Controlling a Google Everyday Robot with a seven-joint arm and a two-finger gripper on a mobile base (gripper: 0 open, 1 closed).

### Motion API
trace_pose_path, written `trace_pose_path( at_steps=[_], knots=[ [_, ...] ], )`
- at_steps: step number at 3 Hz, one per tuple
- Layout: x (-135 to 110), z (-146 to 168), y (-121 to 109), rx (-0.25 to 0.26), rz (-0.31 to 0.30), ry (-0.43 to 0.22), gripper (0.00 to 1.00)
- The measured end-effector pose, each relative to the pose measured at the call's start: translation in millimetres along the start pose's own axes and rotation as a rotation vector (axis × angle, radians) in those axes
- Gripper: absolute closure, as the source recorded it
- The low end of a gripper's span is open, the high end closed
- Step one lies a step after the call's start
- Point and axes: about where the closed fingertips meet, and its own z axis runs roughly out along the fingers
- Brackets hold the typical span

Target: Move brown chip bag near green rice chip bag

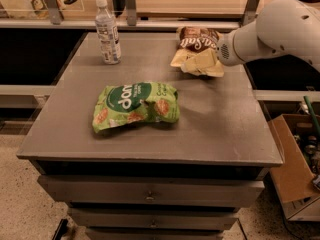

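Note:
The brown chip bag (196, 40) lies at the back right of the grey table (225, 129), its dark brown top with white script showing. My gripper (201, 64) sits low over the bag's tan lower half, at the end of the white arm (280, 26) that reaches in from the right, and covers most of that half. The green rice chip bag (135, 105) lies flat near the middle of the table, well to the front left of the brown bag and apart from it.
A clear water bottle (107, 31) stands upright at the table's back left. An open cardboard box (295, 174) with items sits on the floor to the right. A rail and shelf (150, 21) run behind the table. Drawers (150, 196) are below the front edge.

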Motion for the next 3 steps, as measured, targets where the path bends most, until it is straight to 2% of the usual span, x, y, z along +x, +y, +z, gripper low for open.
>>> trace_pose_path(
  at_steps=[1, 2, 3],
  knots=[
    [-15, 19, -5, 0.001, -0.008, -0.01, 0.0],
    [-15, 35, -12, 0.007, -0.012, 0.0, 0.17],
    [-18, 42, -19, 0.011, -0.008, -0.005, 0.4]
  ],
)
